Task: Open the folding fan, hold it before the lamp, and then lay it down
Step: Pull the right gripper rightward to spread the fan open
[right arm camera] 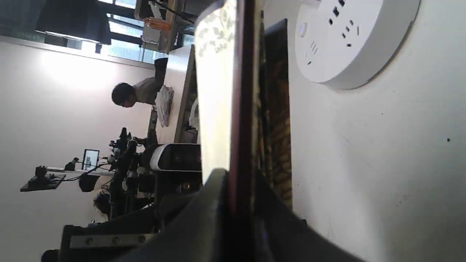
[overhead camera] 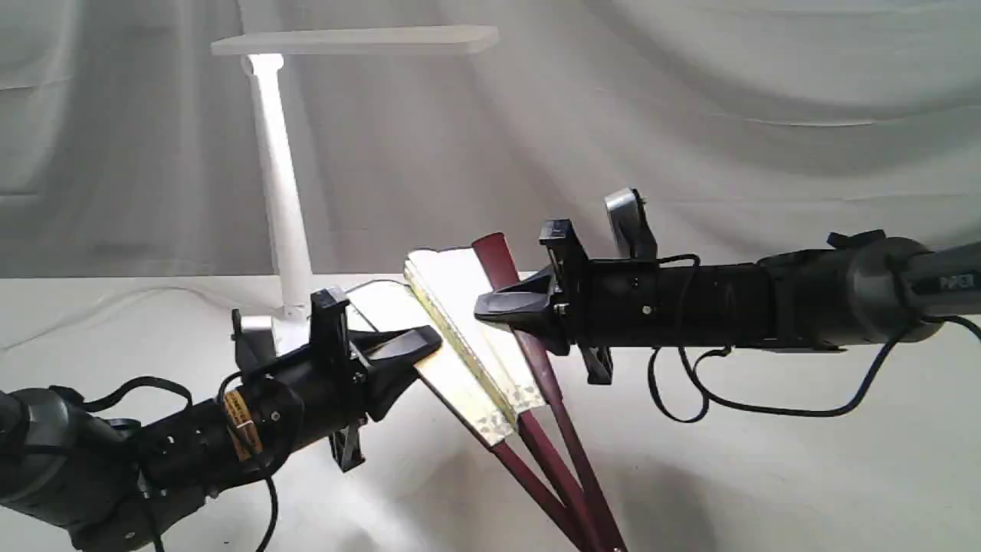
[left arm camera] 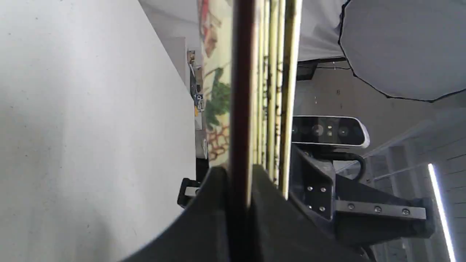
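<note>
Though its pivot is cut off at the exterior view's lower edge, the folding fan (overhead camera: 452,291) stands partly spread over the surface (overhead camera: 766,460) near the lamp (overhead camera: 280,184). The left gripper (overhead camera: 429,343), mostly hiding the lamp's base, and the right gripper (overhead camera: 484,308) each pinch a maroon rib.

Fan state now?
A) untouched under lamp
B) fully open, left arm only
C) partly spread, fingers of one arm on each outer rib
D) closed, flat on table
C: the fan is only partly spread, with the left fingers clamped on one outer rib and the right fingers clamped on the other.
</note>
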`<state>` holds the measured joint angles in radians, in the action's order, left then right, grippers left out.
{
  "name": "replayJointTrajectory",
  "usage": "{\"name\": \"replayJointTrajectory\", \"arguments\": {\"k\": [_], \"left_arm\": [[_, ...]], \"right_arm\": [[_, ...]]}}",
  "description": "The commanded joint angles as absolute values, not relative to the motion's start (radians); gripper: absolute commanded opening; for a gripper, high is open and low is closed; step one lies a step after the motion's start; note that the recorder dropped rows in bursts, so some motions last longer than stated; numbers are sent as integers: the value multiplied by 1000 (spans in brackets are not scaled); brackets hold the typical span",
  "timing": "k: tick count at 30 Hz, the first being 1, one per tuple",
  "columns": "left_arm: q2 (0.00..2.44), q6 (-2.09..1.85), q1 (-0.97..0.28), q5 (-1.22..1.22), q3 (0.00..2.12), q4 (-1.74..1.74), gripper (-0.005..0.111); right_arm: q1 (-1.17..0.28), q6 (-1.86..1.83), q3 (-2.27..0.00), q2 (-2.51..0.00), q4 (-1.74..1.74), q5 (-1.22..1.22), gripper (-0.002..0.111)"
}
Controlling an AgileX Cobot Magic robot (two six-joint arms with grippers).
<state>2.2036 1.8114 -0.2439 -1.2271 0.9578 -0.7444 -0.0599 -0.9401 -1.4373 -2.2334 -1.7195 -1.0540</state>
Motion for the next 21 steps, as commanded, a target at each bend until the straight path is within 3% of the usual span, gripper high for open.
{"name": "replayJointTrajectory", "arguments": {"k": [1,21], "left_arm": [[2201,1813,-248,-1221,960,-737,0],[2192,1810,-248,-1221,955,-632,0]], "right_arm": [[-56,-924,-1445,-2227,-1744,-1026,0],[12,-837,-1445,-2227,-1744,-1000,0]]}}
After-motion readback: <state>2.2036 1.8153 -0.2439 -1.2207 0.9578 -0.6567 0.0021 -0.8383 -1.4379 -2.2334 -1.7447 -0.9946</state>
